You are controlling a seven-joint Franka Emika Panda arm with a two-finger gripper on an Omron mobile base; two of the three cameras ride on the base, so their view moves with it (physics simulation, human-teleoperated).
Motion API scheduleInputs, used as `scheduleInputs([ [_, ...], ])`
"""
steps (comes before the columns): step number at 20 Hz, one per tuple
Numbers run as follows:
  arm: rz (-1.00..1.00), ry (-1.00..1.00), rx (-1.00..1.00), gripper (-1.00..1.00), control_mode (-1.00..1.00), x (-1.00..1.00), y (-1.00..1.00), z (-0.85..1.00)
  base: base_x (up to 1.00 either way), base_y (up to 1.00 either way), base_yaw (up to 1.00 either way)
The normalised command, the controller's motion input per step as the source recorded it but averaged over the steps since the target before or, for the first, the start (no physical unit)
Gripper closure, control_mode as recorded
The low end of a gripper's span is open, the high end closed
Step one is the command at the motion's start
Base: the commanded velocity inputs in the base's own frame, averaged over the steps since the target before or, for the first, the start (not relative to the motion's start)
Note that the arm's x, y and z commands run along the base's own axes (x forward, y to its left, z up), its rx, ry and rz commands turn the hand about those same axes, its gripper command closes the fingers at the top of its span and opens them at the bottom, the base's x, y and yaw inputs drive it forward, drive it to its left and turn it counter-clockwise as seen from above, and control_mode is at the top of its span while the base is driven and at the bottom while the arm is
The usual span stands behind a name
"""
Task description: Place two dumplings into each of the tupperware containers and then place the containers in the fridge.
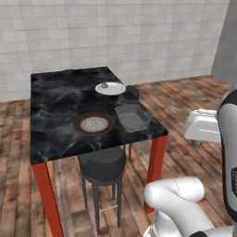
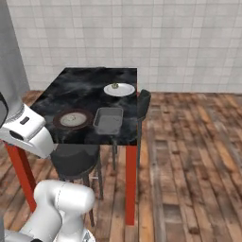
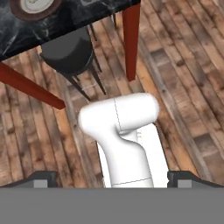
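Black marble tops the table (image 1: 60, 115), which stands on red legs with two dark stools (image 1: 102, 165) tucked under it. On it lie three dishes. A white plate (image 1: 115, 89) at the right edge carries one dumpling (image 1: 104, 85), a small pale lump with a darker top. Nearer, a brown-rimmed plate (image 1: 78, 125) holds something pale in its middle, too small to say whether it is a dumpling. Just beside that plate, toward the table's near corner, sits a grey container (image 1: 132, 117), a shallow tray with rounded corners and a flared rim; it looks empty. A second container and the fridge I cannot make out from here.

The gripper (image 3: 112, 180) is well apart from the table, held high and looking down over the floor, with its two dark fingertips (image 3: 43, 179) standing wide apart at the bottom of the hand view and nothing between them.

The dumpling is probably light and soft, with a pleated, rounded body that could squash or roll if pinched hard. A gentle closing across its widest part, from straight above, seems the safest hold. The container is likely stiff and light; its flared rim offers the natural place to pinch, one finger inside and one outside a long wall, though a thin smooth wall may slip or tip once it is loaded.

No dumpling is in the container yet, so I judge the task to be at its start.
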Motion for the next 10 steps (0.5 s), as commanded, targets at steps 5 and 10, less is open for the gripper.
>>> scheduleInputs([
  [5,0.0,0.0,0.0,-1.0,1.0,0.0,0.0,0.0,0.39,0.71,0.17],
  [10,0.0,0.0,0.0,-1.0,1.0,0.0,0.0,0.0,0.36,0.35,0.12],
])
